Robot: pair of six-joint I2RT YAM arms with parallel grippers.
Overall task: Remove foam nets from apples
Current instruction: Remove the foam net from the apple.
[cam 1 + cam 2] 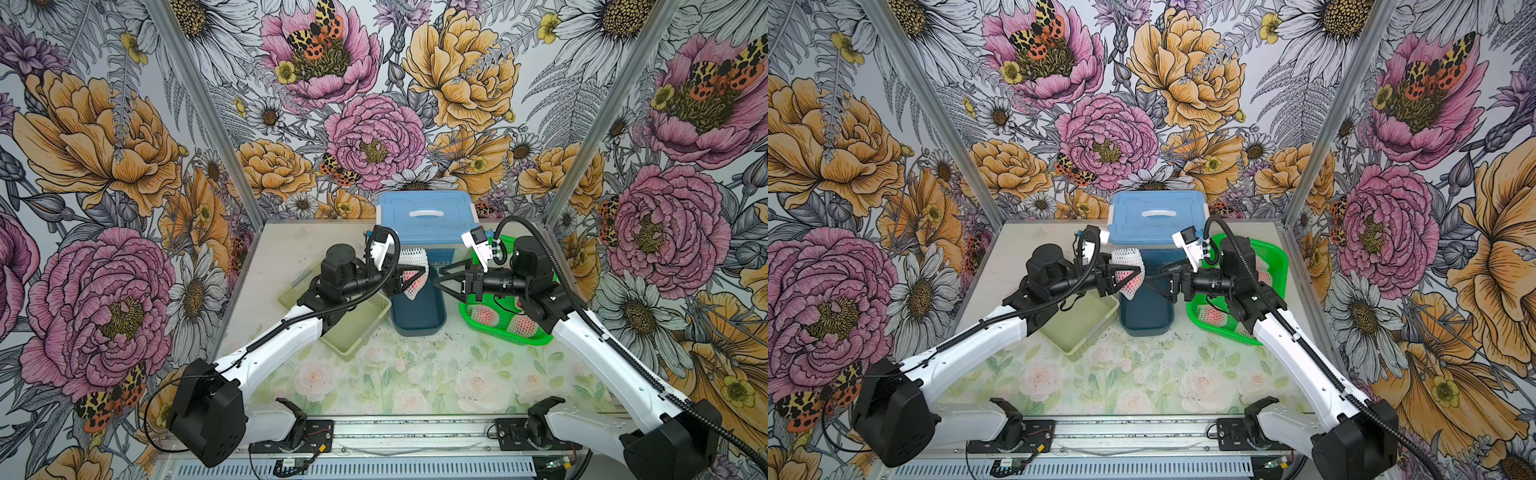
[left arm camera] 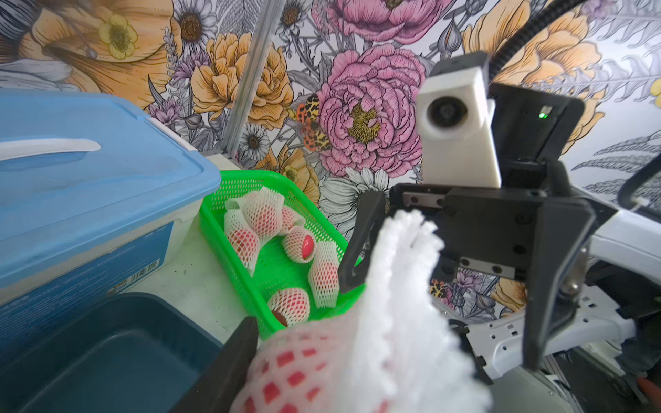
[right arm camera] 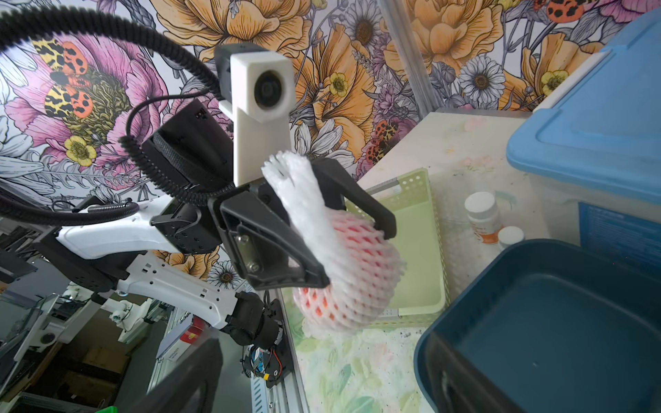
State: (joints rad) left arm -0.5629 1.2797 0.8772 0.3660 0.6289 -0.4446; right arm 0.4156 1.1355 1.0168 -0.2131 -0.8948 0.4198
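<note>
- Floral wallpaper surrounds a floral-print table (image 1: 415, 374).
- Left claw (image 3: 354, 254): clamped on a netted apple (image 3: 357, 279), with the loose end of the net (image 3: 297, 200) between its jaws and a tub (image 1: 417, 316) below.
- Right claw (image 1: 437, 275): jaws wide, holding nothing, just beside the apple.
- Basket (image 2: 214, 200) behind the right claw holds netted apples (image 2: 264, 214).
- Box (image 2: 89, 232) label and barcode: unreadable.

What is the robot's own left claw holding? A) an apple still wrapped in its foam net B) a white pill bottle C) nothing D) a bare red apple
A: the left gripper is clamped on an apple with its white foam net on, red showing through the mesh.
</note>
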